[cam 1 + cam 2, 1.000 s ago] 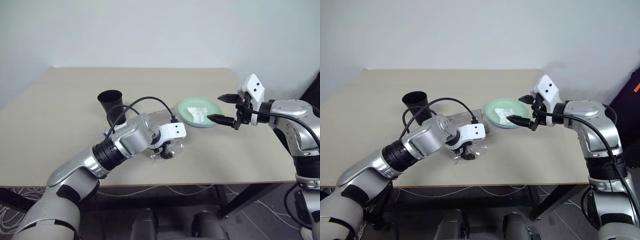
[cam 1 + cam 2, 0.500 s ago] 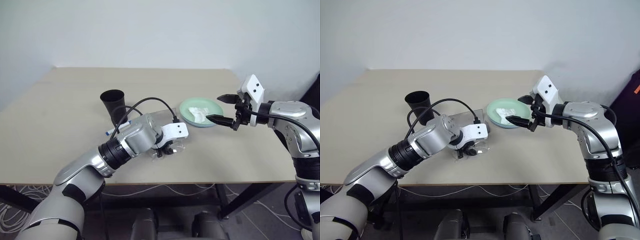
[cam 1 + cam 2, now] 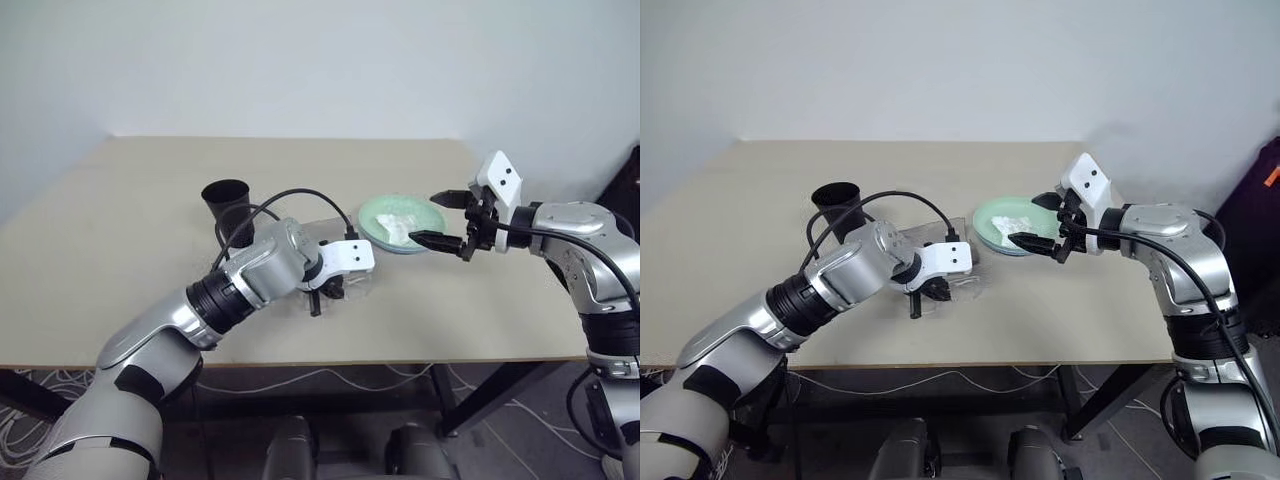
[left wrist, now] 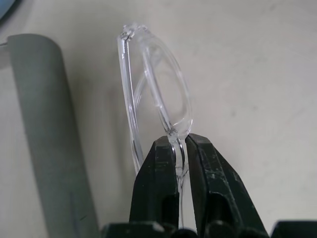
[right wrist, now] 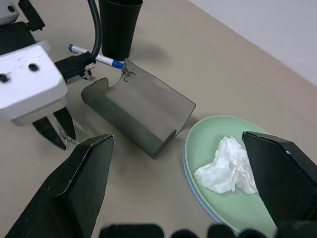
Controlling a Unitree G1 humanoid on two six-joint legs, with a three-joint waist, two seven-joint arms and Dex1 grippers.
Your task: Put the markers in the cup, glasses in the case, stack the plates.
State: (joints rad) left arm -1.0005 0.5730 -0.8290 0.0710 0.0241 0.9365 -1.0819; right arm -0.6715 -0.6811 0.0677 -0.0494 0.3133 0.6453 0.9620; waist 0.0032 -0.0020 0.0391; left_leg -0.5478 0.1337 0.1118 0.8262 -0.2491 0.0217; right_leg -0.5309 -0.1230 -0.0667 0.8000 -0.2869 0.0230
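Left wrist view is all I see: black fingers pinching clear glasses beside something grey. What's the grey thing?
Observer: The case, lying open on the table beside the left gripper, which pinches the glasses.
Operator: Anything behind it?
Observer: The black cup, with a blue-capped marker lying at its foot.
Operator: And the other arm?
Observer: The right gripper hangs open by the green plate, which holds a crumpled tissue.
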